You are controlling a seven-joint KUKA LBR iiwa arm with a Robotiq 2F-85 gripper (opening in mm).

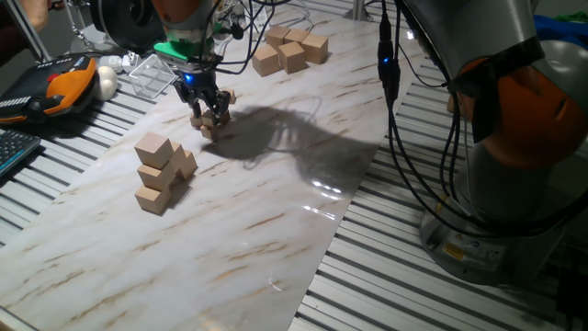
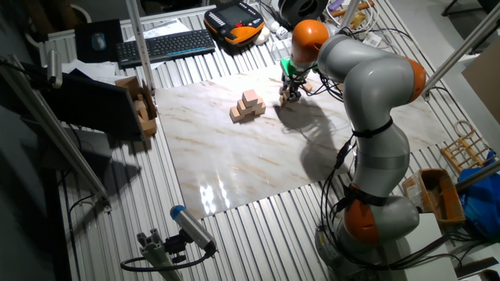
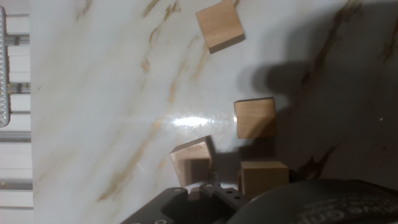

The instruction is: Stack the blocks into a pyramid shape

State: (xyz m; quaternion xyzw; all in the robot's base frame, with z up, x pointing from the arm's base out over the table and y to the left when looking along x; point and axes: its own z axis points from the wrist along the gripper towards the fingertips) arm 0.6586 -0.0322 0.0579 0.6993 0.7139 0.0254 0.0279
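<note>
Gripper (image 1: 208, 114) low among tiny blocks (image 3: 255, 117), finger state unclear; medium cube pile (image 1: 163, 172) near, larger cubes (image 1: 290, 48) farther off.

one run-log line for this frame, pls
arm: over small blocks | gripper: state unclear | pyramid: standing | medium cube stack: untouched

No text, label, brand, number or sign could be read in any view, except "ve Gri" on the gripper in the hand view. The keyboard (image 2: 166, 45) showed keys too small to make out, and the orange-and-black teach pendant (image 2: 234, 19) perhaps bore markings, but they were blurred. The blocks (image 3: 255, 117) carried plain wooden faces.
</note>
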